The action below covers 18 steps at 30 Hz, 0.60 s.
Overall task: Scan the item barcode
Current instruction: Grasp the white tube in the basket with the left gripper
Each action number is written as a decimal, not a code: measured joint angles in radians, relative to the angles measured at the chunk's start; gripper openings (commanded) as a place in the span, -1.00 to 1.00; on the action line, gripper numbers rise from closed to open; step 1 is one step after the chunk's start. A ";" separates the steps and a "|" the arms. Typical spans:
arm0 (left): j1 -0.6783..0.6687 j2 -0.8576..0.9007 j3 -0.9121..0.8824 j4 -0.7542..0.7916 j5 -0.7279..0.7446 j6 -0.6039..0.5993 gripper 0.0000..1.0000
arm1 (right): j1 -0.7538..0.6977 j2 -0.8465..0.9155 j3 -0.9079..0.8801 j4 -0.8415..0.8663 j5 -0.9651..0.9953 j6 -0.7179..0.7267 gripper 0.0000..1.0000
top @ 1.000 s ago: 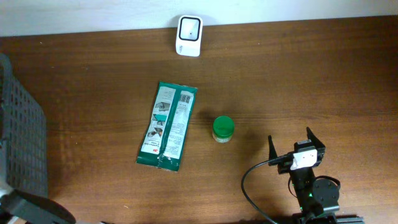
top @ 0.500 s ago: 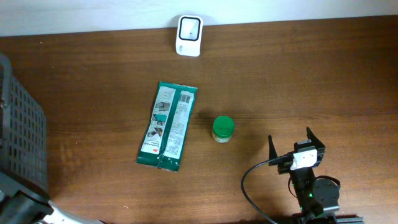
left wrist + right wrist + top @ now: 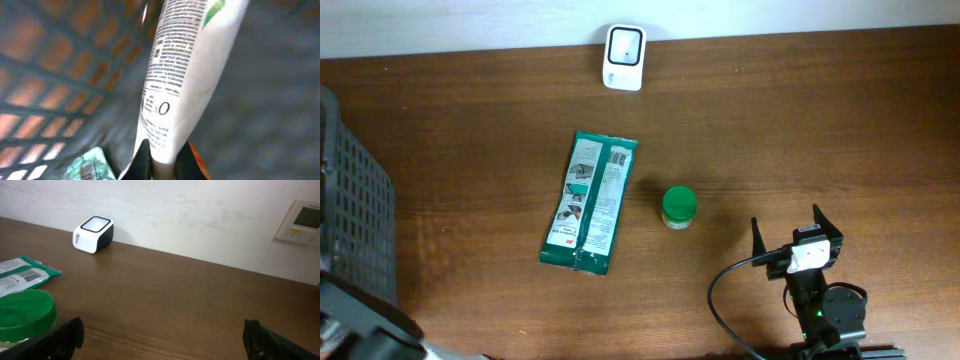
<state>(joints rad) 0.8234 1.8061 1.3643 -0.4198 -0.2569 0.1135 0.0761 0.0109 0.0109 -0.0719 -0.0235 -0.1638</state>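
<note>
Left wrist: white tube (image 3: pixel 185 75) with dense black small print, unreadable, and a green mark near its top, sits inside the dark mesh basket (image 3: pixel 60 75) at the table's (image 3: pixel 800 120) left edge. Left gripper (image 3: pixel 162 161) is clamped on its lower end. Overhead: green packet (image 3: pixel 590 203) mid-table, label too small to read; green-lidded jar (image 3: pixel 679 206) just beside it; white scanner (image 3: pixel 624 44) at far edge; right gripper (image 3: pixel 787 222) spread wide near front edge.

At table (image 3: pixel 820 120) far edge, left of centre, sat scanner (image 3: pixel 624 44). Mid-table, before scanner, lay packet (image 3: pixel 589 203). Just right of packet, apart, stood jar (image 3: pixel 679 207). At left edge stood basket (image 3: pixel 355 215), tube (image 3: pixel 185 75) inside it. Near front edge, right of jar, hung right gripper (image 3: pixel 798 232).
</note>
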 measured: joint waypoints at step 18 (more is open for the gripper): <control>-0.370 -0.708 0.000 0.069 0.023 -0.161 -1.00 | 0.000 0.000 0.000 0.000 0.000 0.000 0.97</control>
<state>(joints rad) 0.4538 1.0981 1.3640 -0.3508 -0.2340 -0.0479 0.0761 0.0105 0.0105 -0.0719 -0.0235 -0.1642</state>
